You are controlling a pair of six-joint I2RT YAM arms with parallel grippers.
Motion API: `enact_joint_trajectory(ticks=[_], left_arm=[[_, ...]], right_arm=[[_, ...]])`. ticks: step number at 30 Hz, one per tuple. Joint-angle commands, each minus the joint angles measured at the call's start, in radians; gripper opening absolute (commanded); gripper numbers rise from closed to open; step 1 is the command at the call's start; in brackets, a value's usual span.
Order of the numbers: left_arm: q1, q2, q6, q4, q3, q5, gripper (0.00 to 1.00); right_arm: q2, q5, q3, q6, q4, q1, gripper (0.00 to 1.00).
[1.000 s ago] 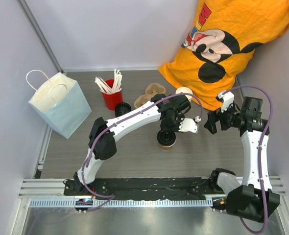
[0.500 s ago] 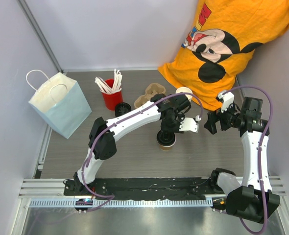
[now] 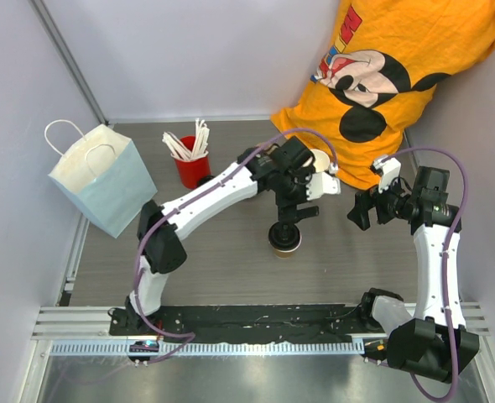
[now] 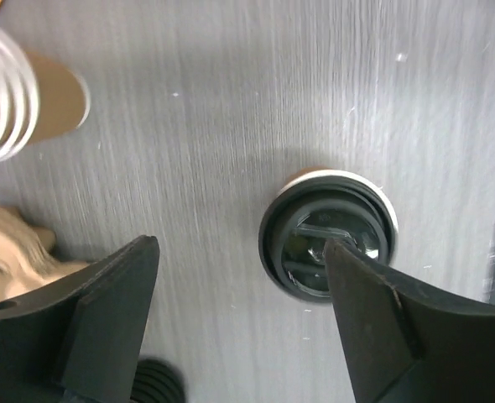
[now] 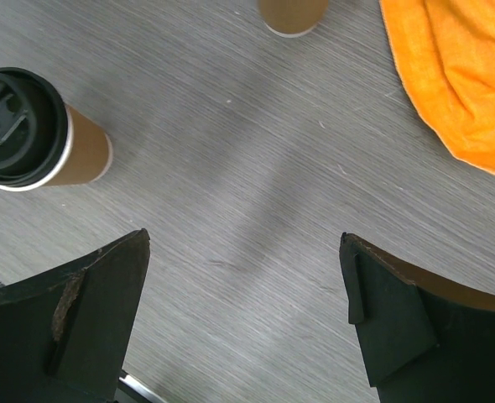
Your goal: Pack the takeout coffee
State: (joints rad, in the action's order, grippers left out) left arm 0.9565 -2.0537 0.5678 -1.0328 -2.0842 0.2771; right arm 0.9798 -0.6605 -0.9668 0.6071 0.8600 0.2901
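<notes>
The takeout coffee (image 3: 284, 239) stands upright on the grey surface (image 3: 231, 260) near its middle, black lid on top. The left claw (image 3: 288, 217) hangs just above it with fingers spread wide and gripping nothing. In the wrist view the lid (image 4: 327, 243) shows between and below the two dark fingers (image 4: 105, 319), partly hidden behind the right-hand one.

The right claw (image 5: 243, 319) is also wide apart and empty, over bare surface to the right of the cup. Its camera catches the cup's brown side (image 5: 84, 155) at upper left.

Further back sit a red cup of white sticks (image 3: 193, 164) and a pale blue paper bag (image 3: 101, 180) – an orange shirt (image 3: 398, 75) fills the far right corner.
</notes>
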Motion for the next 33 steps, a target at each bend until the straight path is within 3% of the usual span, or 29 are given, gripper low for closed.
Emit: enact_joint_trajectory(ticks=[1,5,9,19,25,33], left_arm=[[-0.12,0.206,-0.235,0.174,0.113,0.137,0.85],[-0.219,0.345,-0.351,0.292,0.403,0.18,0.86],[-0.229,0.426,-0.387,0.391,0.582,0.166,0.89],[-0.231,0.374,-0.557,0.505,0.65,0.283,0.86],[-0.231,0.348,-0.615,0.545,0.659,0.349,0.84],[-0.231,0.357,-0.672,0.582,0.728,0.332,0.84]], right_arm=[[0.026,-0.126,-0.027,-0.027,-0.018,0.003,1.0],[0.095,-0.249,-0.053,-0.023,0.016,0.003,1.0],[0.161,-0.317,-0.078,-0.024,0.031,-0.026,0.99],[0.194,-0.102,0.014,-0.076,-0.105,-0.285,0.91],[0.232,-0.057,0.039,-0.05,-0.101,-0.29,0.79],[0.254,-0.099,0.028,-0.095,-0.091,-0.322,0.78]])
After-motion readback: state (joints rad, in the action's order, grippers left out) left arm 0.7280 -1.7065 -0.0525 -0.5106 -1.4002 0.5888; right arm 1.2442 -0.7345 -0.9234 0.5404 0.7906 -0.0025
